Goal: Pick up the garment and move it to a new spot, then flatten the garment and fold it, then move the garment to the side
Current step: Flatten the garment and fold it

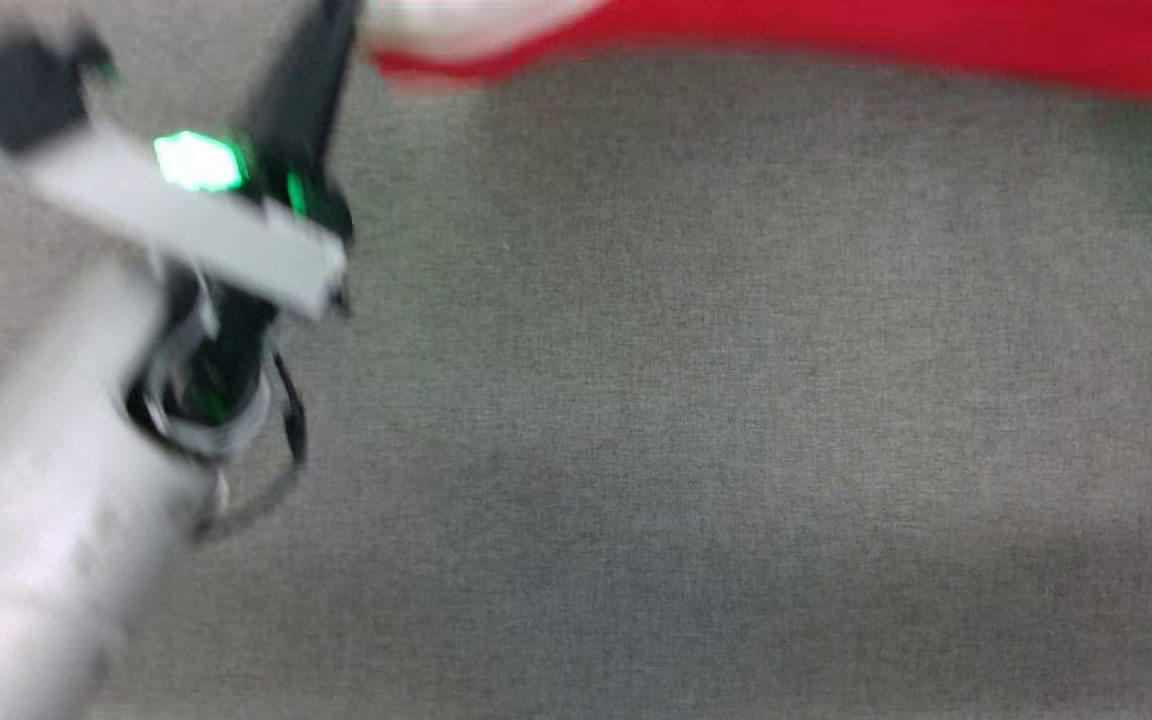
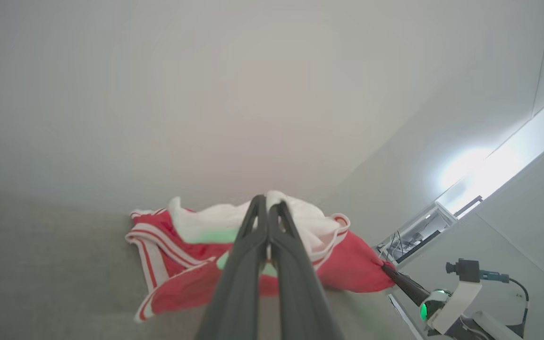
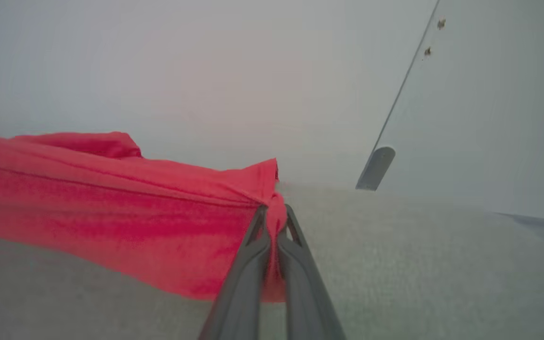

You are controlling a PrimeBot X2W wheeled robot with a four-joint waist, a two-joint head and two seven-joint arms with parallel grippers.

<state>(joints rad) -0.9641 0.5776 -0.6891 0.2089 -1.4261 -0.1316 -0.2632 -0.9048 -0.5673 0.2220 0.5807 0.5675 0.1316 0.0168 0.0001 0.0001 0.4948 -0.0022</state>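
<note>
Over grey counter (image 1: 686, 400), near pale wall (image 2: 206, 94), holding red-and-white garment (image 2: 182, 283) stretched between closed left pincer (image 2: 267, 202), clamping white sleeve fabric, and closed right pincer (image 3: 276, 211), pinching a red corner, likely risking slippage or bunching if pulling unevenly on such thin bites.

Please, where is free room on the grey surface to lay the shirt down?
Bare: the grey fabric surface below the red jersey shirt with white sleeves and right of the left claw and its pale forearm. Crowded: the top edge with the shirt, the left side with the arm.
</note>
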